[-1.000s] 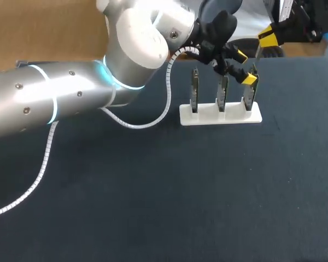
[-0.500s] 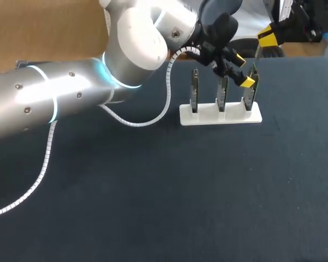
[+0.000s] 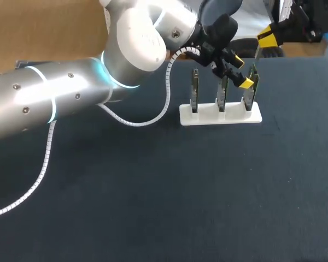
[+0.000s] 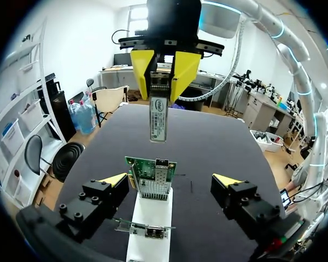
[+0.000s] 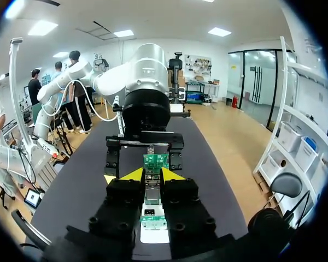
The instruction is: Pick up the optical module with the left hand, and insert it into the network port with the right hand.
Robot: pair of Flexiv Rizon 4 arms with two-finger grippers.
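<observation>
Our left gripper (image 4: 170,180) hangs with fingers spread wide; facing it, ahead of its jaws, our right gripper (image 4: 165,68) pinches the optical module (image 4: 158,117).

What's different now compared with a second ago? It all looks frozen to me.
Very little has changed. The left gripper, fingers open, crept slightly down and to the left in the head view, beside the network cards. The right gripper stayed put, shut on the optical module. The cards and their white stand did not move.
</observation>
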